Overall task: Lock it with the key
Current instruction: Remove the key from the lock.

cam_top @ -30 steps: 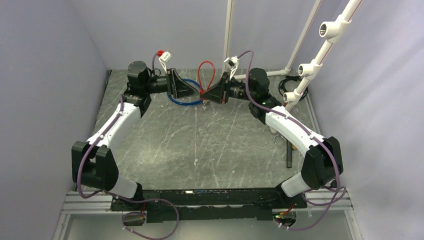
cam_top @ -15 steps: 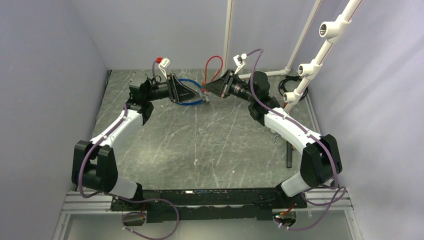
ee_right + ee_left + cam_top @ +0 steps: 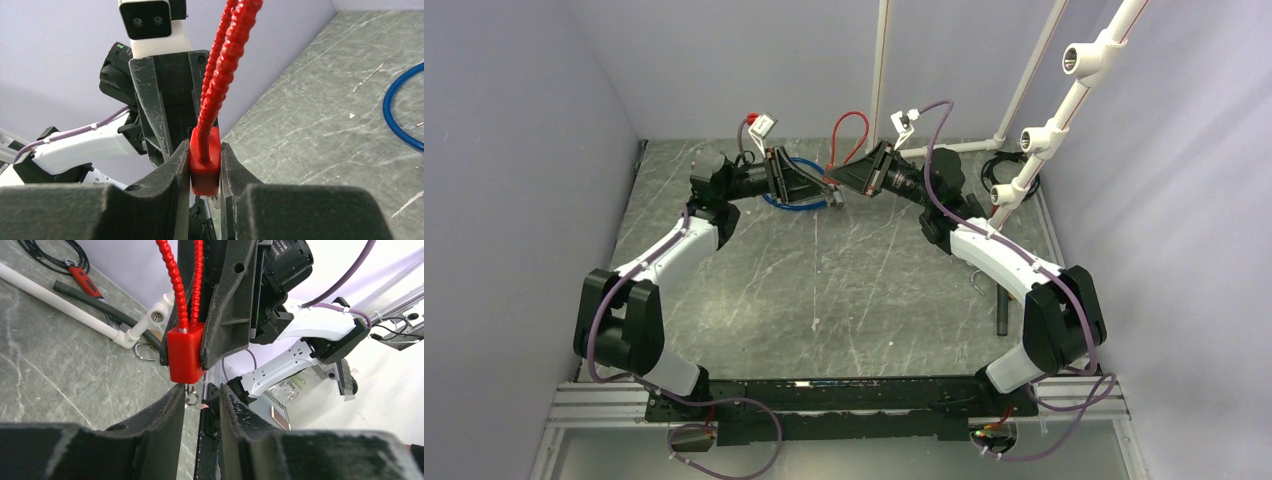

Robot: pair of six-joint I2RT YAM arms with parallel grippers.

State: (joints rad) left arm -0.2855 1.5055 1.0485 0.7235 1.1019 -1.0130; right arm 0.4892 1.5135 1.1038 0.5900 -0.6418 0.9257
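My right gripper [image 3: 205, 147] is shut on a red lock body [image 3: 205, 167] and holds it off the table, its red ribbed cable loop [image 3: 849, 130] standing up. In the left wrist view the lock [image 3: 185, 355] hangs just beyond my left gripper [image 3: 201, 390]. The left jaws stand a narrow gap apart with nothing between them. A tiny silver key with a ring [image 3: 190, 396] dangles under the lock, beside the left fingertip. From above the two grippers meet tip to tip [image 3: 834, 190] at the back of the table. A blue cable loop [image 3: 789, 200] lies under the left gripper.
A white pipe frame [image 3: 1034, 130] stands at the back right with black cables [image 3: 1004, 165] at its foot. A dark rod [image 3: 1002, 310] and a metal hook [image 3: 977, 285] lie by the right arm. A red-handled tool [image 3: 85, 282] lies behind the pipe.
The right gripper has lifted and tilted the red lock up and back. The left gripper has moved right and now points at the lock's underside.
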